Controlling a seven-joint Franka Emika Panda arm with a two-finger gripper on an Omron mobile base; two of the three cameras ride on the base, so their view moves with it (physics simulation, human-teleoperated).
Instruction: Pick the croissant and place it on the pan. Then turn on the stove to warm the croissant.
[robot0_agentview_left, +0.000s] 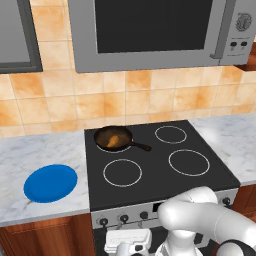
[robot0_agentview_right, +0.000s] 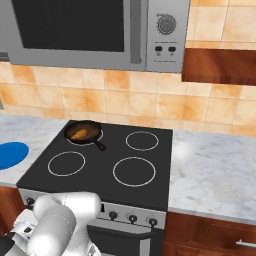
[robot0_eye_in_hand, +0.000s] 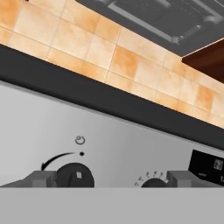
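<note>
A: What do you count on the stove (robot0_agentview_left: 160, 165)?
B: You have four white burner rings, one pan (robot0_agentview_left: 114, 138) on the upper-left ring, and one croissant (robot0_agentview_left: 114, 140) lying in it.
A: And your gripper (robot0_eye_in_hand: 111, 179)?
B: Released, fingers spread, low at the front panel; two knobs sit between the tips. One blue plate (robot0_agentview_left: 50, 183) rests on the bench (robot0_agentview_left: 35, 155), lower left.

Open cooktop across three bare burner rings of the stove (robot0_agentview_left: 165, 165), blocked only at the back-left ring by the pan (robot0_agentview_left: 114, 138) with its handle jutting right, capped overhead by the microwave (robot0_agentview_left: 150, 30), crowded low by knobs (robot0_eye_in_hand: 75, 175).
</note>
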